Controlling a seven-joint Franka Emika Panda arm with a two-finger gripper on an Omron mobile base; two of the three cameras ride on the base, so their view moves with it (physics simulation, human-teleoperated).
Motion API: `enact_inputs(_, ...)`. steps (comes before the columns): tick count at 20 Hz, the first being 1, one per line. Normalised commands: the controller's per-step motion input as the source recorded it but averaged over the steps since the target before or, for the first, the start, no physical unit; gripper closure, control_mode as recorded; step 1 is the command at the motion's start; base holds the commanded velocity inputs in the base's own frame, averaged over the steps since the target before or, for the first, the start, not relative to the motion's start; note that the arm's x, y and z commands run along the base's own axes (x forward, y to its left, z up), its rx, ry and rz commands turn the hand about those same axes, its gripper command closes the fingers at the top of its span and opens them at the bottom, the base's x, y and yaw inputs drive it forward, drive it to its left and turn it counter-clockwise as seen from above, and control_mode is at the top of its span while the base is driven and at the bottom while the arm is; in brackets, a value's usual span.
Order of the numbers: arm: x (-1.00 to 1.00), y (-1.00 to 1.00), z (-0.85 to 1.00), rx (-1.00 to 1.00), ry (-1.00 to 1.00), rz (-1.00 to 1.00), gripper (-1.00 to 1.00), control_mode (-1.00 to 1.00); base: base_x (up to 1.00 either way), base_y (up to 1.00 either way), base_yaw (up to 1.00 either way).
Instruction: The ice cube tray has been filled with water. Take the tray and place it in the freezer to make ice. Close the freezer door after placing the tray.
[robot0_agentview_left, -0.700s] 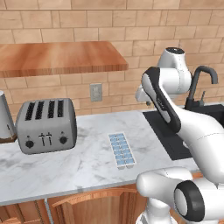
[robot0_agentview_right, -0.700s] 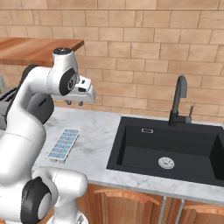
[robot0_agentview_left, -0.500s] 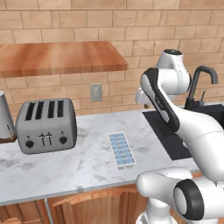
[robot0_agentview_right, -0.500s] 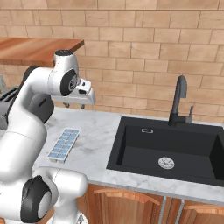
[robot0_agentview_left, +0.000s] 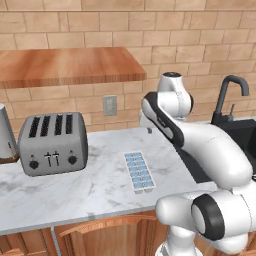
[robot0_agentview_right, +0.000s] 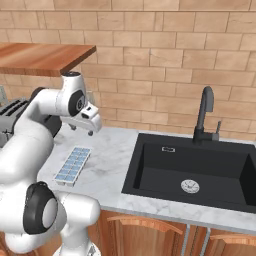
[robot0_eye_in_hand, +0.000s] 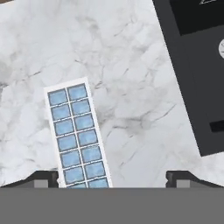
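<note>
Above the marble bench (robot0_agentview_left: 90, 187), at frame centre, our tool (robot0_agentview_right: 82, 129) hangs released over one ice cube tray (robot0_agentview_left: 138, 171).

Largest first: one black sink (robot0_agentview_right: 192, 170) at right, one toaster (robot0_agentview_left: 52, 144) at left, one tray holding two rows of water (robot0_eye_in_hand: 74, 141) cells. We should judge it best to centre over the tray's narrow width, descend squarely, grip gently and keep it level so nothing spills.

a long white ice cube tray (robot0_agentview_left: 139, 172) is seen lying flat near the tabletop's (robot0_agentview_left: 95, 185) near edge, its two rows of cells filled with pale blue water (robot0_eye_in_hand: 76, 136).
</note>
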Motion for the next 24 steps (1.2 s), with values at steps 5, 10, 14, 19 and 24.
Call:
enact_inputs(5, 0.47, 0.22, -0.44, 0.0, -0.03, -0.44, -1.0, -1.0, 0.0, 0.0, 0.0)
enact_inputs(10, 0.49, -0.12, -0.57, 0.28, 0.0, -0.13, -1.0, -1.0, 0.0, 0.0, 0.0)
enact_inputs(14, 0.59, -0.03, -0.48, 0.11, 0.03, 0.01, -1.0, -1.0, 0.0, 0.0, 0.0)
enact_inputs(19, 0.53, 0.0, -0.4, 0.0, 0.05, 0.12, -1.0, -1.0, 0.0, 0.0, 0.0)
enact_inputs(24, 0.47, 0.02, -0.3, 0.0, 0.25, 0.04, -1.0, -1.0, 0.0, 0.0, 0.0)
